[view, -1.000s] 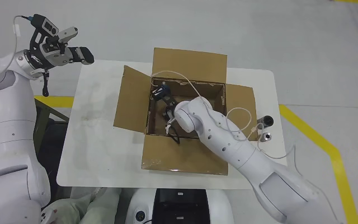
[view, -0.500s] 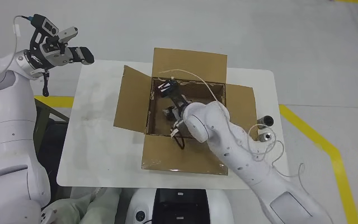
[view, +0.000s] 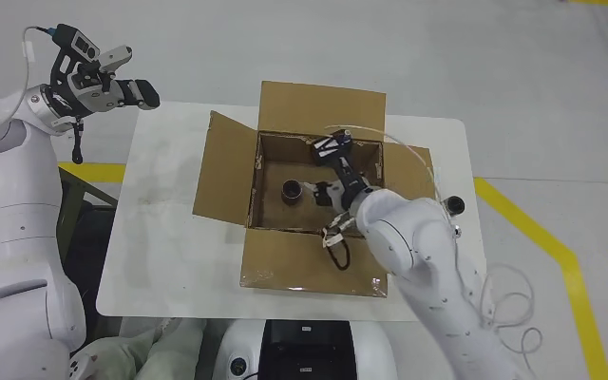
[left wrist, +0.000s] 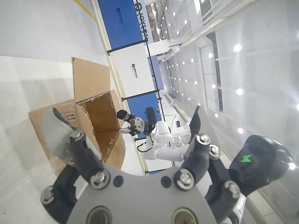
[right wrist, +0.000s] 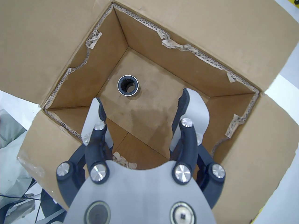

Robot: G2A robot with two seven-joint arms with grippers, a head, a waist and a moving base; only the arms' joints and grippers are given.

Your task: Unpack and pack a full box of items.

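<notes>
Where the right gripper (right wrist: 140,96) hangs over the open cardboard box (view: 323,100), its two fingers are spread wide with nothing between them, and they point down at the box floor. Past the fingertips a short black cylinder with a bright rim (right wrist: 127,85) stands upright on that floor, its hollow mouth facing up. It is apart from every wall and lies toward the robot's left side of the box. All four flaps are folded outward, and torn corrugated edges (right wrist: 170,44) run along the rim above the inner walls. In the top view the right forearm crosses the near right corner of the box and covers part of the opening and the near flap. A white cable (view: 418,157) loops from that arm over the right flap.

The left gripper (view: 142,92) hovers beyond the far left corner of the white table (view: 161,237), well apart from the box, its fingers also wide and holding nothing.

A small dark cylinder (view: 456,203) stands on the table just beyond the right flap, beside the arm. A yellow line (view: 532,228) runs across the floor to the right.

The left wrist view shows a small printed handling mark with upright arrows (left wrist: 70,117) on the box's outer wall. Behind it stand blue and white panels (left wrist: 130,71) bearing small print.
</notes>
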